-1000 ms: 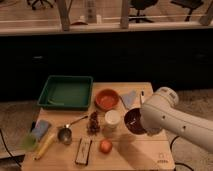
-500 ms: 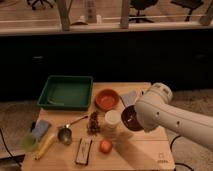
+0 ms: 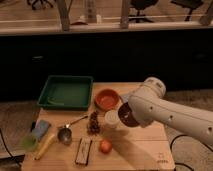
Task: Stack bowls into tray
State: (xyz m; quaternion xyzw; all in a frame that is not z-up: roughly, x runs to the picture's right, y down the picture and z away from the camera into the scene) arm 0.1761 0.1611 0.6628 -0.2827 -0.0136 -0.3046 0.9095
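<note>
so what's changed in the last second: the dark brown bowl [image 3: 131, 119] isn't newly lifted; it was already off the bench [image 3: 142, 150] and still hangs tilted at the end of the arm, just at 3 o'clock of the white cup [image 3: 111, 120]; the arm itself has swung in from the right edge toward the middle; pretty sure that means the pickup is done and the carry has started, so bowl one is on its way but nothing is in the tray yet

the hand [image 3: 126, 111] is mostly tucked behind the fat white arm link, right at the bowl's upper rim; its fingers are squeezed almost together, and going by how the bowl hangs there at an angle I'd say they're pinching the rim

the green tray [image 3: 66, 78] sits empty at about 10 o'clock from the hand, well apart; the orange-red bowl is at 11 o'clock, between hand and tray, flat on the bench and untouched; it'll have to go in second

one worry: the white cup is very close under the tilted bowl, so a low swing could clip it
</note>
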